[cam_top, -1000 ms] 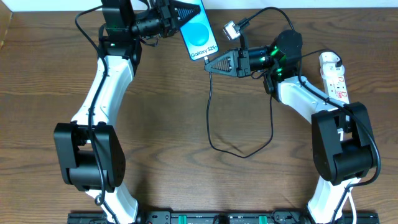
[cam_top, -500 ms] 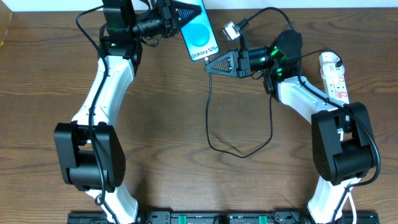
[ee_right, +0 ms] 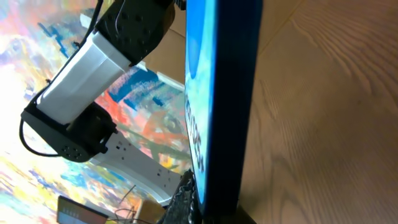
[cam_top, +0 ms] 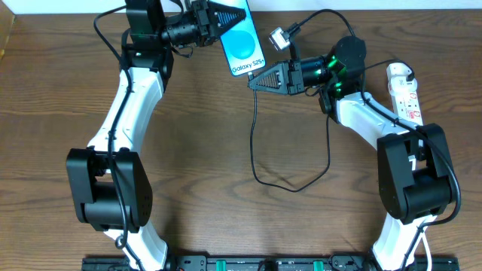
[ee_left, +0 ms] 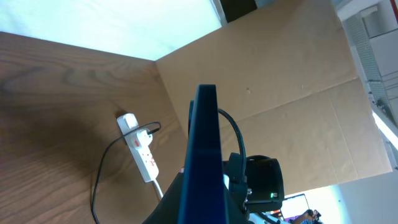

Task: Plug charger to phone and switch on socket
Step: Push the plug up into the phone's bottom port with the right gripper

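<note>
The phone [cam_top: 242, 41], light blue screen with a blue circle, is held off the table at the top centre by my left gripper [cam_top: 226, 20], which is shut on its upper end. In the left wrist view it stands edge-on [ee_left: 205, 155]. My right gripper [cam_top: 254, 81] is shut on the charger tip, right at the phone's lower end; the plug itself is hidden. The phone's edge runs down the middle of the right wrist view [ee_right: 227, 106]. The thin black charger cable [cam_top: 254, 143] hangs from the right gripper and loops over the table. The white socket [cam_top: 407, 94] lies at the far right.
The socket also shows in the left wrist view [ee_left: 140, 149], with the charger cable [ee_left: 99, 186] curving off it. A cardboard wall [ee_left: 280, 81] stands behind the table. A thicker robot cable with a grey camera [cam_top: 280, 35] arcs above the right wrist.
My right gripper has stayed still at the phone's lower end. The phone and left arm have hardly moved.
</note>
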### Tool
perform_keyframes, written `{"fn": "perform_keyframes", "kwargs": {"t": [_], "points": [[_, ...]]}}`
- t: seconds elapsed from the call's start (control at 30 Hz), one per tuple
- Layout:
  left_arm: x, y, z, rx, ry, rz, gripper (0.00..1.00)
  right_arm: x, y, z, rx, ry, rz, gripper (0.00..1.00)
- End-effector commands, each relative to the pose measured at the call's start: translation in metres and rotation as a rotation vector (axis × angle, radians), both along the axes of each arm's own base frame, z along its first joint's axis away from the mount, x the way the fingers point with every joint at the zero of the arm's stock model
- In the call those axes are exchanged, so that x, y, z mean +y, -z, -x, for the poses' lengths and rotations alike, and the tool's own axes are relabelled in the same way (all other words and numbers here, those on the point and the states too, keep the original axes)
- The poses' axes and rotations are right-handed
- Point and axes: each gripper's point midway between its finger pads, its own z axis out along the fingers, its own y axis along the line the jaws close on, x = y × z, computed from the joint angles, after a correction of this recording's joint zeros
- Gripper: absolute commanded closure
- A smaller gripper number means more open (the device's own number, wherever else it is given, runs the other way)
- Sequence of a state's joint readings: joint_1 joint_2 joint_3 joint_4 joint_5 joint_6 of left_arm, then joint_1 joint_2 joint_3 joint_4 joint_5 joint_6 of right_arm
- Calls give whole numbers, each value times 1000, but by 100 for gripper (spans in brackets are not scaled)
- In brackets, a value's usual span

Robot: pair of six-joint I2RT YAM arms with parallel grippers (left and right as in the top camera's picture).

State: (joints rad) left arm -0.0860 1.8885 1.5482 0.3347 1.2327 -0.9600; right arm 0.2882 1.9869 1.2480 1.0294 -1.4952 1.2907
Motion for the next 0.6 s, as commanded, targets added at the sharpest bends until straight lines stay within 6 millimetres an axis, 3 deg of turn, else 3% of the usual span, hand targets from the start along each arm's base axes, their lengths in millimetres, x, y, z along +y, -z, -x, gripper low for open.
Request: {"fn": "perform_keyframes", "kwargs": {"t": [0.0,0.57], "points": [[-10,-18,21,-58,90,4,92,0,-7,-15,35,81,-19,99],[-13,-19,35,-65,174,9,92,1,-10,-22,44,123,-32,99]]}}
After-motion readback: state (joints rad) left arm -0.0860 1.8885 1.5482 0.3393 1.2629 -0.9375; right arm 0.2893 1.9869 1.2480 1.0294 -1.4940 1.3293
